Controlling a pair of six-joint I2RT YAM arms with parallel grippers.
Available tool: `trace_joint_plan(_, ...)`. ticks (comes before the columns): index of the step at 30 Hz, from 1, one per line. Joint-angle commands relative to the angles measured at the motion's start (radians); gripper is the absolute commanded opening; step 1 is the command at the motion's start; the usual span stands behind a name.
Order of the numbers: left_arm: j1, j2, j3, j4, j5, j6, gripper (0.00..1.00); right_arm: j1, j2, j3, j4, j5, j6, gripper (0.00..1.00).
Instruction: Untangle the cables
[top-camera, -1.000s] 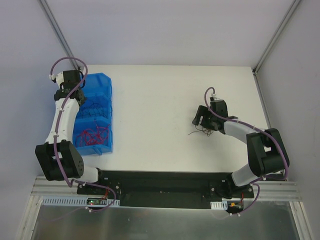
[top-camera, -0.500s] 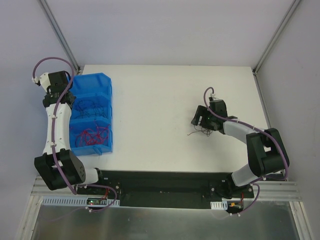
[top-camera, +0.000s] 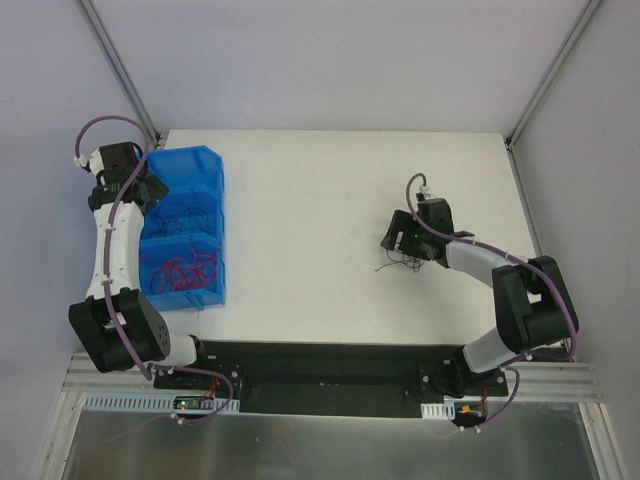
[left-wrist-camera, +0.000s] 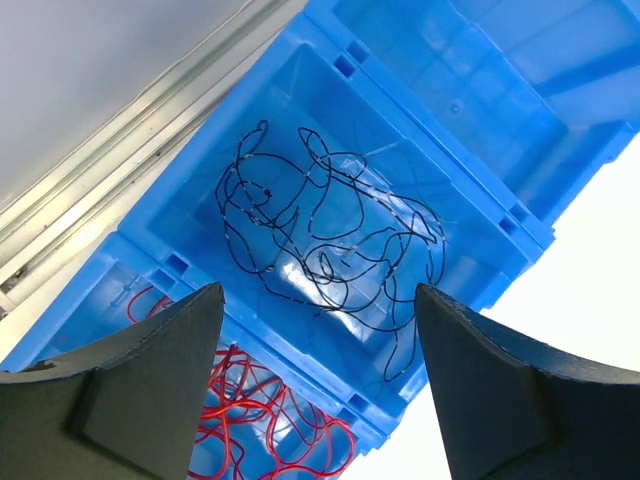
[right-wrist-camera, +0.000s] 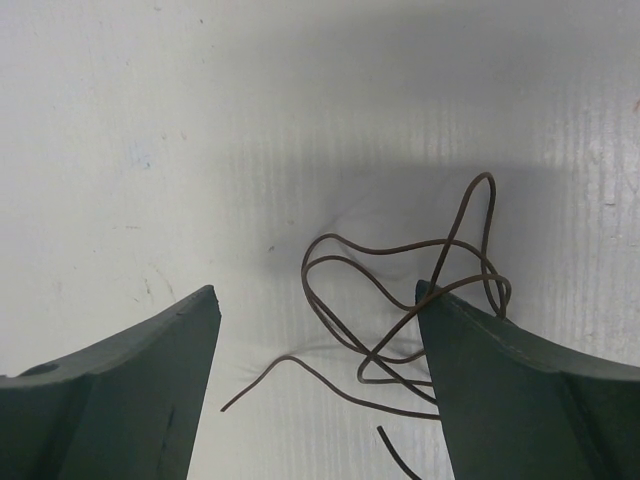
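Mostly sorted, by look of it. Left gripper (left-wrist-camera: 318, 295) spread wide, holding nothing, hovers above blue bin (left-wrist-camera: 450, 160) at left edge of table (top-camera: 300, 200). Black cables (left-wrist-camera: 330, 245) heaped in middle compartment, red cables (left-wrist-camera: 255, 420) in nearer one, so colours already apart. Right gripper (right-wrist-camera: 318, 300) also wide, empty, low over small knot of brownish loops (right-wrist-camera: 400, 300) lying on table. Probably last clump left to tease apart and bin.

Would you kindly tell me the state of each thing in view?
left gripper: open, empty.
right gripper: open, empty.
black cables: tangled, middle compartment of blue bin.
red cables: tangled, its nearest compartment.
brown cable: looped, loose on table.
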Motion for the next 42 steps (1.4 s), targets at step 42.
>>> trace_joint_plan(42,-0.833,0.617,0.221,0.024,0.837,0.222,0.62,0.273,-0.085,0.000,0.150,0.047,-0.111,0.50)
